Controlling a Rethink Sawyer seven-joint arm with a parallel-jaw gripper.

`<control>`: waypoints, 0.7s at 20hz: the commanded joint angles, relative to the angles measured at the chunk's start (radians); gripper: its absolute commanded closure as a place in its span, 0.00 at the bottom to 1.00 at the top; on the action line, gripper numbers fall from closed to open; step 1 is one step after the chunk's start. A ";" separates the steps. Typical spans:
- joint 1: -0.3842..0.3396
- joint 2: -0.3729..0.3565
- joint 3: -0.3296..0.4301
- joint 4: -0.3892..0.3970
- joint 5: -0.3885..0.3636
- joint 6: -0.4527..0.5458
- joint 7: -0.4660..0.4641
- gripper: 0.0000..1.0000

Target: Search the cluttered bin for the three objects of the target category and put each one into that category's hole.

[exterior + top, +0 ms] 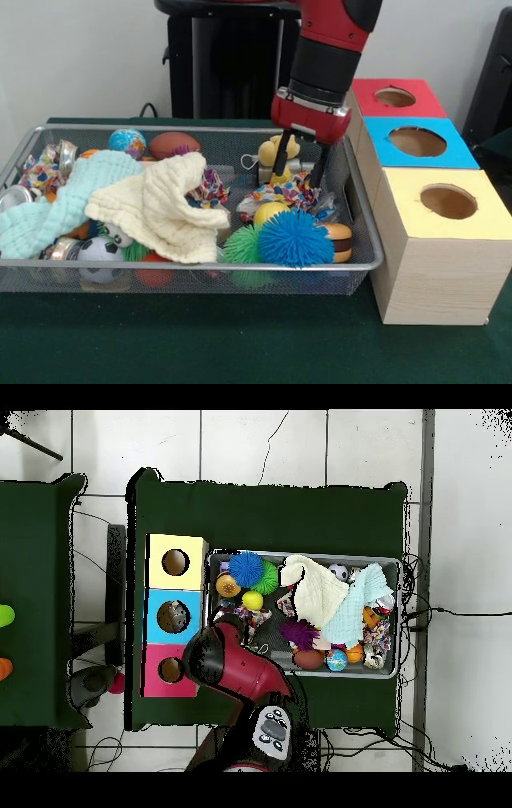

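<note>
My gripper (300,170) hangs open at the left end of the wire bin (364,264), its two black fingers (281,164) spread over a colourful patterned cloth (292,192). A yellow duck-like toy (270,150) sits just behind the right finger. In front lie a blue spiky ball (294,238), a green spiky ball (240,244), a yellow ball (268,212) and a toy burger (341,240). Beside the bin stand three boxes with holes: red (396,98), blue (416,142) and yellow (448,202). From overhead the arm (235,659) hides the gripper.
A cream cloth (164,204) and a mint cloth (64,200) cover the bin's middle and right. A globe ball (127,142), a brown football (174,145), a soccer ball (100,252) and crushed cans (16,196) lie around them. A purple spiky ball (298,634) shows overhead.
</note>
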 commanded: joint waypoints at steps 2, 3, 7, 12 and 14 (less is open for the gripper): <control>0.064 0.069 0.030 -0.089 0.119 0.002 0.251 0.00; 0.067 0.070 0.029 -0.092 0.128 0.001 0.253 0.00; 0.064 0.088 0.037 -0.100 0.146 -0.010 0.250 0.00; 0.050 0.106 0.059 -0.103 0.152 -0.042 0.253 0.00; 0.040 0.114 0.068 -0.104 0.142 -0.058 0.247 0.00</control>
